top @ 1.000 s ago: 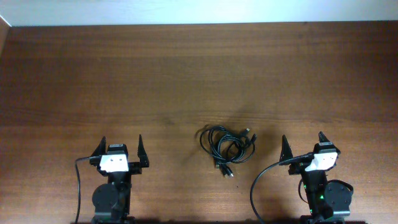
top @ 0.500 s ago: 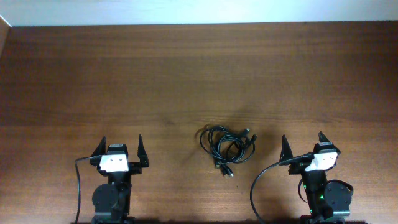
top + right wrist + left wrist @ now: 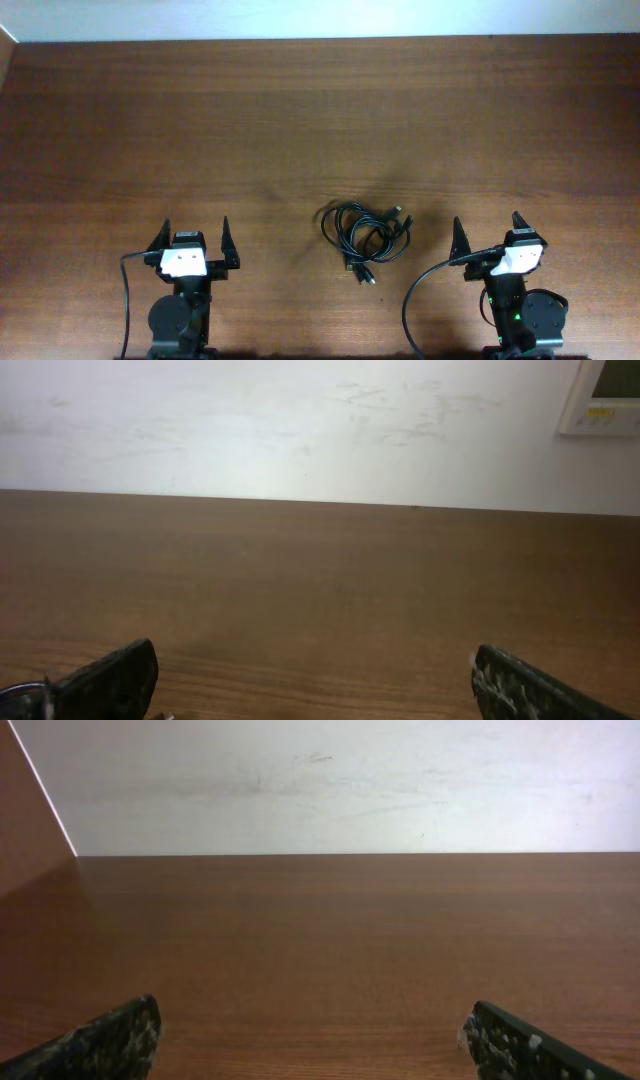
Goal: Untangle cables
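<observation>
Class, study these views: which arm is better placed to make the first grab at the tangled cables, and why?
Right. The cables lie nearer the right tool than the left tool; both tools are open and empty.

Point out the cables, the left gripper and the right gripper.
cables (image 3: 372,233), overhead view, where the loops cross.
left gripper (image 3: 196,223), overhead view, midway between fingertips.
right gripper (image 3: 487,218), overhead view, midway between fingertips.

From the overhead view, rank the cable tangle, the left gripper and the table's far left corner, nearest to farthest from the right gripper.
From the right gripper:
1. cable tangle, just to its left, mid-table.
2. left gripper, along the near edge, left side.
3. table's far left corner, diagonally across.
</observation>
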`<state>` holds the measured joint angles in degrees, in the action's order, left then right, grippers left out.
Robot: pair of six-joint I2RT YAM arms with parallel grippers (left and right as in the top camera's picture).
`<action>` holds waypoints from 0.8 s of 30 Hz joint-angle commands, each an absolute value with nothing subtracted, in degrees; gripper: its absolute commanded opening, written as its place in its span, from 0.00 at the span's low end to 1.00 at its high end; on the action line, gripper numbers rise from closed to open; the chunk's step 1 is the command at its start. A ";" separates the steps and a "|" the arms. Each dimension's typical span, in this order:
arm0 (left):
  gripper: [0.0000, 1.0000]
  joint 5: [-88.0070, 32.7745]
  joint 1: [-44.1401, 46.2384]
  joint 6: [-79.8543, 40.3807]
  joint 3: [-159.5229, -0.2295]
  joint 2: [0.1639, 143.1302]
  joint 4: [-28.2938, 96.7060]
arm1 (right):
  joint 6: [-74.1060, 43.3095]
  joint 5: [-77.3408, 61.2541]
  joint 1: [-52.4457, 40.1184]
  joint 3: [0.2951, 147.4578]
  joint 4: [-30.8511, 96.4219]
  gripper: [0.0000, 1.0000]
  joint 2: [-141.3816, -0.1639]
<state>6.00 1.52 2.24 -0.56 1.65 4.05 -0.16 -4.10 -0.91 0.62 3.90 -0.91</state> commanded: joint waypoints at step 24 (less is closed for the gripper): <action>0.99 0.91 1.32 1.13 -14.61 1.43 25.69 | -0.23 -4.05 -1.45 0.32 4.16 0.99 -0.54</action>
